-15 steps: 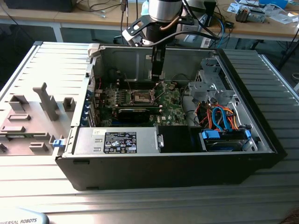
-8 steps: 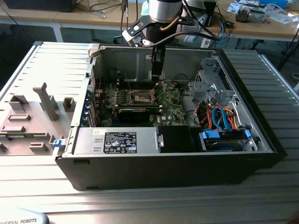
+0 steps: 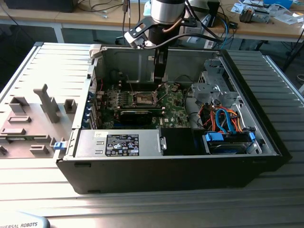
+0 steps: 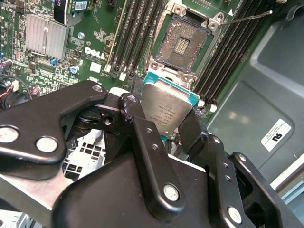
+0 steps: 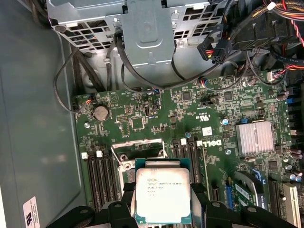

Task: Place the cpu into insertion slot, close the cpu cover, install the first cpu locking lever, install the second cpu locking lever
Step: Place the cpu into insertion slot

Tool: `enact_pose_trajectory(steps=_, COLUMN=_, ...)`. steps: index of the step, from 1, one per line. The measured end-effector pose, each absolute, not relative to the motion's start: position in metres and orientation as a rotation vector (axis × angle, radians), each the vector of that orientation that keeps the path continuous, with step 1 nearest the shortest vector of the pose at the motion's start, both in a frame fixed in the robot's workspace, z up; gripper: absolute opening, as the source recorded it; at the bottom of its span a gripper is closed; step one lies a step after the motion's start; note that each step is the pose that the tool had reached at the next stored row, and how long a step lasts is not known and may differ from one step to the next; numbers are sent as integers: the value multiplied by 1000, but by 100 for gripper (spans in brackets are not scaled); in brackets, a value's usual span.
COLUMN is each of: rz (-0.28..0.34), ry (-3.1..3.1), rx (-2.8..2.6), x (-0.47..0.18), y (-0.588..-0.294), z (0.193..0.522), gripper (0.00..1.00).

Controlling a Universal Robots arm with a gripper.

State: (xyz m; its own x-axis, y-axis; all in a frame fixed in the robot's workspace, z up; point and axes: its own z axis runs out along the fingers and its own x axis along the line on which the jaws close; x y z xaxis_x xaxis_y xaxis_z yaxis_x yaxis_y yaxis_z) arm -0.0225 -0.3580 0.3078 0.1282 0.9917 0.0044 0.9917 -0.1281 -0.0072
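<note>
My gripper [image 4: 166, 124] is shut on the cpu [image 4: 166, 107], a small square chip with a silvery-grey top and a teal rim. Black fingers [image 5: 124, 202] press on two opposite edges of the cpu [image 5: 163, 194]. The chip hangs tilted just above and beside the insertion slot [image 4: 184, 45], whose contact field lies uncovered. A thin silvery frame [image 5: 137, 148], which looks like the cpu cover, stands raised at the socket's edge. One thin wire locking lever [image 4: 247, 18] sticks out past the socket. In the exterior view the gripper [image 3: 159, 85] reaches down into the open case over the socket [image 3: 143, 98].
Memory slots [image 4: 137, 33] flank the socket on both sides. A finned heatsink [image 5: 255, 137] and a black graphics card [image 3: 137, 115] lie close by. The grey power supply box [image 3: 118, 142], a drive cage [image 3: 213, 88] and cable bundles [image 3: 223, 121] crowd the case. A grey fixture plate [image 3: 33, 118] lies outside it.
</note>
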Motion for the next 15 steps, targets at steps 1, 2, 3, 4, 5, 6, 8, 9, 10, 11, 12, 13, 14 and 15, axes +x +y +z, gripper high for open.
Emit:
enact_pose_trajectory(steps=1, rz=2, ry=-2069, rx=-2353, x=-23, y=-358, z=306, gripper=54)
enact_pose_trajectory(steps=2, rz=2, ry=-2069, rx=-2353, x=-23, y=-358, z=306, gripper=54)
enact_pose_trajectory(steps=3, rz=2, ry=-2069, rx=-2353, x=-23, y=-358, z=306, gripper=54)
enact_pose_trajectory(steps=4, rz=2, ry=-2069, rx=-2353, x=-23, y=-358, z=306, gripper=54)
enact_pose_trajectory(steps=5, rz=2, ry=-2069, rx=-2353, x=-23, y=-358, z=306, gripper=54)
enact_pose_trajectory(steps=6, rz=2, ry=-2069, rx=-2353, x=-23, y=-358, z=306, gripper=54)
enact_pose_trajectory(steps=8, rz=2, ry=-2069, rx=-2353, x=-23, y=-358, z=305, gripper=54)
enact_pose_trajectory(steps=9, rz=2, ry=-2069, rx=-2353, x=-23, y=-358, z=305, gripper=54)
enact_pose_trajectory(steps=10, rz=2, ry=-2069, rx=-2353, x=-23, y=-358, z=305, gripper=54)
enact_pose_trajectory(steps=11, rz=2, ry=-2069, rx=-2353, x=-23, y=-358, z=305, gripper=54)
enact_pose_trajectory(steps=12, rz=2, ry=-2069, rx=-2353, x=-23, y=-358, z=305, gripper=54)
enact_pose_trajectory(steps=13, rz=2, ry=-2069, rx=-2353, x=-23, y=-358, z=305, gripper=54)
enact_pose_trajectory(steps=14, rz=2, ry=-2069, rx=-2353, x=-23, y=-358, z=304, gripper=54)
enact_pose_trajectory(steps=15, rz=2, ry=-2069, rx=-2353, x=-23, y=-358, z=304, gripper=54)
